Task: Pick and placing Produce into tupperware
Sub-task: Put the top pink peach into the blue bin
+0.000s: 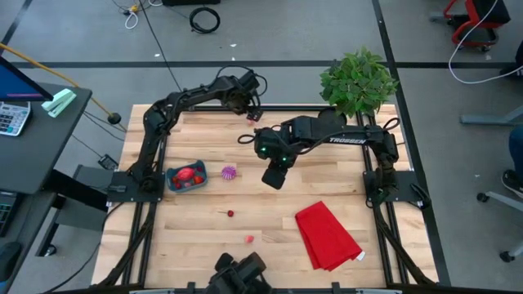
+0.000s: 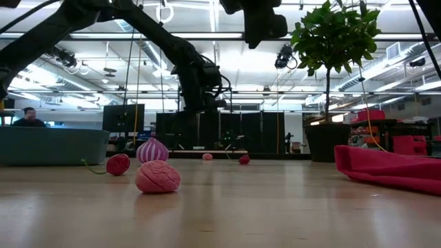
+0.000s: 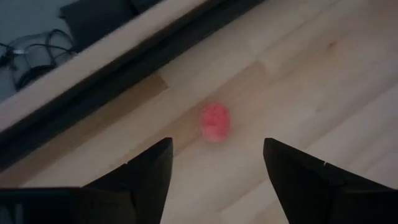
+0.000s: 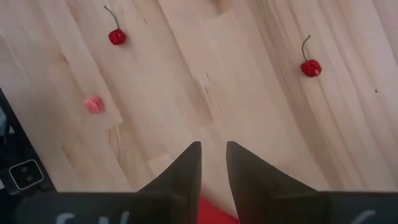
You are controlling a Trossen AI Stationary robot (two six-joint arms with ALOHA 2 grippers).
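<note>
Teal tupperware (image 1: pixel 186 178) at the counter's (image 1: pixel 196 237) left edge, red produce (image 1: pixel 187 174) inside. Purple-and-white piece (image 1: pixel 229 172) just beside it. Cherry (image 1: pixel 230 214) and pink piece (image 1: pixel 249 239) lie toward the front, well apart from it. Left tool (image 3: pixel 216 167) at the far edge, fingers apart above a pink berry (image 3: pixel 215 121). Right tool (image 4: pixel 213 163) over mid-counter, fingers nearly together, holding nothing. Red cloth (image 1: pixel 327 235) front right.
</note>
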